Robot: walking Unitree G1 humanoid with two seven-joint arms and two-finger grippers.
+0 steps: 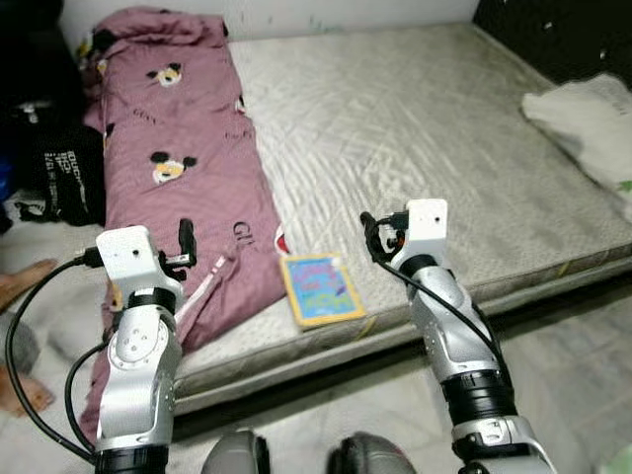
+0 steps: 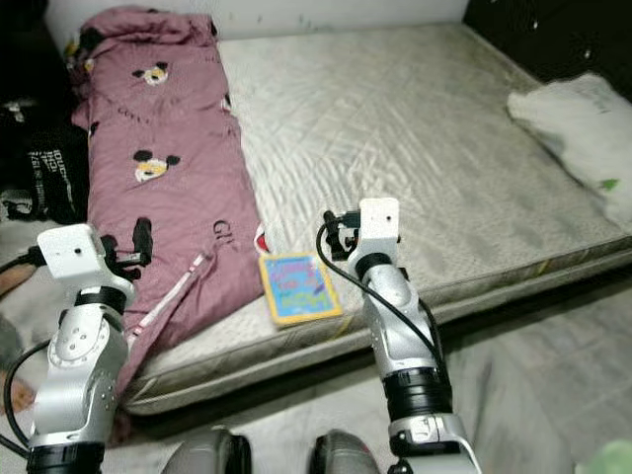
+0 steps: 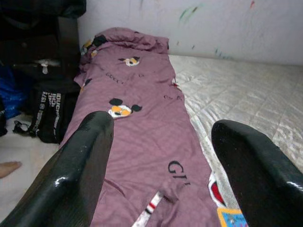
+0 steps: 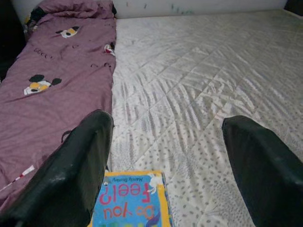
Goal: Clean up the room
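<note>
Head views: a book (image 1: 321,287) lies at the mattress's (image 1: 444,128) near edge, between both raised grippers. Left wrist: left gripper (image 3: 161,156) spread, empty, over the quilt (image 3: 137,127). Right wrist: right gripper (image 4: 165,161) spread, book just below.

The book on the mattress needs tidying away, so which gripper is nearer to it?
Right. The right gripper hovers open just beyond the book, while the left gripper is off to its left, above the purple blanket.
</note>
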